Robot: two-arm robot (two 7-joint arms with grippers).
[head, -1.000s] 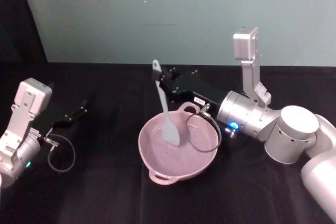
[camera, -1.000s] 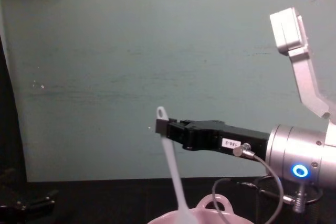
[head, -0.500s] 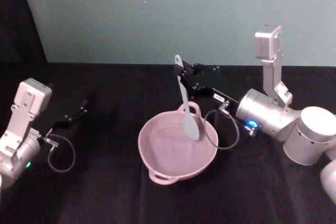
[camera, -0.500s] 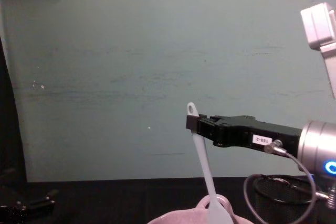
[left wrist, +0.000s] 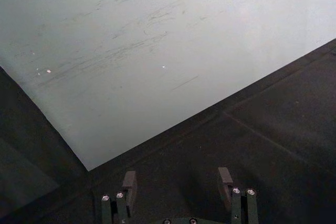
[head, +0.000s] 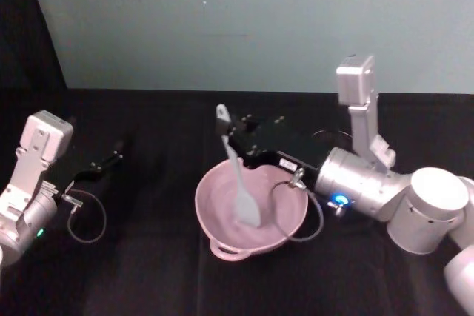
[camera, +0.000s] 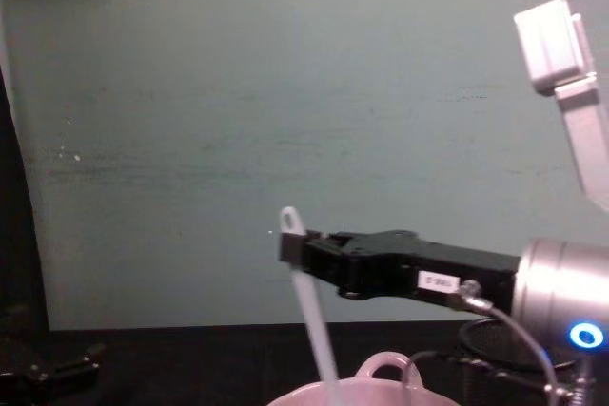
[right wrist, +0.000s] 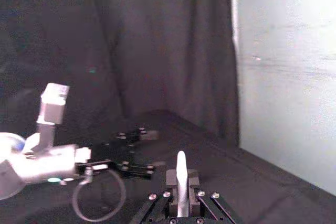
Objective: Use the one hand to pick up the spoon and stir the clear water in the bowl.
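Observation:
The pale pink bowl [head: 222, 221] sits in the middle of the black table; its rim and loop handle [camera: 383, 368] show low in the chest view. The white spoon [head: 238, 175] stands nearly upright, its blade down inside the bowl and its holed handle end on top. My right gripper [head: 228, 137] reaches in from the right above the bowl and is shut on the spoon's upper handle [camera: 293, 238]. In the right wrist view the handle [right wrist: 181, 174] sticks out between the closed fingers. My left gripper [head: 111, 159] is parked at the far left, open, its fingers [left wrist: 128, 183] spread apart.
A black wire-mesh cup [camera: 490, 354] stands behind the right wrist at the right. A cable loop [head: 296, 216] hangs from the right wrist beside the bowl's right rim. Another cable loop [head: 87, 216] lies by the left arm. A teal wall [head: 244, 20] closes the back.
The right gripper swung the spoon a little to the right within the bowl, then back left and nearer the front; the blade sits lower in the bowl now. The left arm stayed still.

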